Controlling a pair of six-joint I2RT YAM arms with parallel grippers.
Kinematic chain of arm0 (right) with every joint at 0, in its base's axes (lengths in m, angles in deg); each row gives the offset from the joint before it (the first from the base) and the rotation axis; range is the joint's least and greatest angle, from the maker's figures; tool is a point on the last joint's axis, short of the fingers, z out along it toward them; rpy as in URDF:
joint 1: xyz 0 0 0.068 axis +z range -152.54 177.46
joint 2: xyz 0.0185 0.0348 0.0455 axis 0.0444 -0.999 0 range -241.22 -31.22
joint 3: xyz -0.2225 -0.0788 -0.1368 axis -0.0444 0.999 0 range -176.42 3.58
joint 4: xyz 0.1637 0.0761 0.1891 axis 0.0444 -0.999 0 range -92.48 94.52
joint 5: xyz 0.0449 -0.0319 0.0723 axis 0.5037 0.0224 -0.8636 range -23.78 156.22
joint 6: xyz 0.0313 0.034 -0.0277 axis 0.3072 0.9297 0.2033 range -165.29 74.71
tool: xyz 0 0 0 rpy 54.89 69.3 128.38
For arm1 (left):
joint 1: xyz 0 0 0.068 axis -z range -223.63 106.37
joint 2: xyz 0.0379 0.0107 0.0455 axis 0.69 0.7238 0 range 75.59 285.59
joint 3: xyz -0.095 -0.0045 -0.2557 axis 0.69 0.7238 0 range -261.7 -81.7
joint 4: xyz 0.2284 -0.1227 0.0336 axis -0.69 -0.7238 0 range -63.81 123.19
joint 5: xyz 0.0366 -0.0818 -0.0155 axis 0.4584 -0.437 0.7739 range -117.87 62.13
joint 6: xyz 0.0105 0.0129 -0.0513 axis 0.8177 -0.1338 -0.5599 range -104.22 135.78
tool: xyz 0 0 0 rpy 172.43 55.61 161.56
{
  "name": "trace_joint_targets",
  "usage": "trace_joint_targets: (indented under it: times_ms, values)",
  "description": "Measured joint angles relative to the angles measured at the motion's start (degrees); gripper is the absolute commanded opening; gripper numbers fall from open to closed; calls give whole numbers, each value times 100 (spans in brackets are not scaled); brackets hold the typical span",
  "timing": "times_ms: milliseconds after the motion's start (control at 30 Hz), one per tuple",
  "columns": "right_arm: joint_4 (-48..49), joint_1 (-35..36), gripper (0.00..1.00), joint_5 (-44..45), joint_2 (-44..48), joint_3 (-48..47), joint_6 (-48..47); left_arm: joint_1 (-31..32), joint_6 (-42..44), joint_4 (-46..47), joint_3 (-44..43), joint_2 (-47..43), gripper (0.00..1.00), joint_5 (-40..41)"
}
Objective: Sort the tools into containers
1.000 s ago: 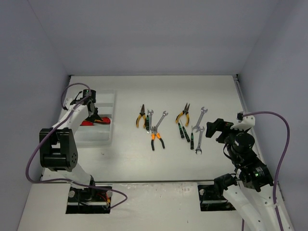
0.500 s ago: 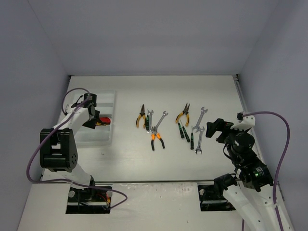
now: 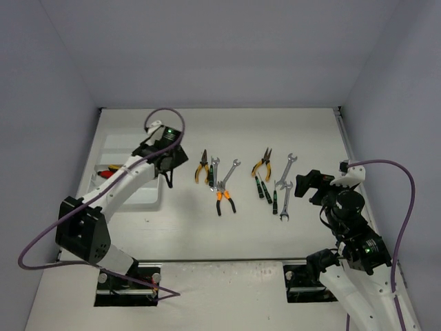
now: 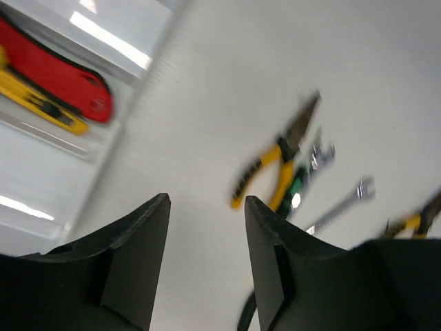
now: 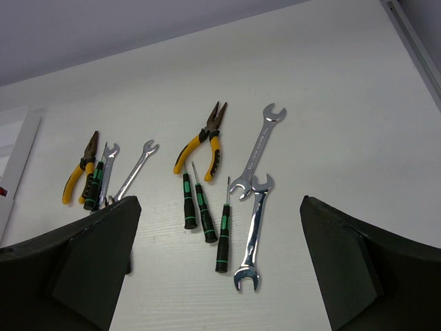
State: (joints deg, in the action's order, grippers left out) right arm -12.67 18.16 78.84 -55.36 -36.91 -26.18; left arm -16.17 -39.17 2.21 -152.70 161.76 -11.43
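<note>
The yellow-handled pliers (image 4: 275, 162) lie flat on the table at the left end of the loose tools, close against a green-black screwdriver (image 4: 298, 185) and a wrench (image 4: 320, 153). I judge them stiff, dense steel, slick at the nose but grippy on the sleeves, so I would pinch across both handles near the pivot. My left gripper (image 4: 207, 234) hangs tilted just off the right rim of the white tray (image 3: 141, 200), fingers apart and empty. My right gripper (image 5: 217, 200) hovers on the right, spread wide and holding nothing.
</note>
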Motion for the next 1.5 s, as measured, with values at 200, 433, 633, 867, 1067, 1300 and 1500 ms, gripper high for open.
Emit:
trace_joint_targets:
  times_ms: [200,433,633,867,1067,1300,1500]
  values:
    - [0,2,100,3,0,0,2,1315,565,-81,-55,551,44,-228]
    - [0,2,100,4,3,0,2,2140,657,-143,-468,1699,41,-456]
    - [0,2,100,38,34,0,11,2230,603,-153,-658,2335,39,-500]
    - [0,2,100,42,37,0,19,2230,502,-149,-880,2678,30,-481]
    - [0,2,100,40,37,0,20,2232,412,-103,-914,2708,11,-485]
    - [0,2,100,42,37,0,20,2236,326,-37,-743,2583,0,-423]
    - [0,2,100,42,39,0,20,2236,271,-303,-400,2071,0,-238]
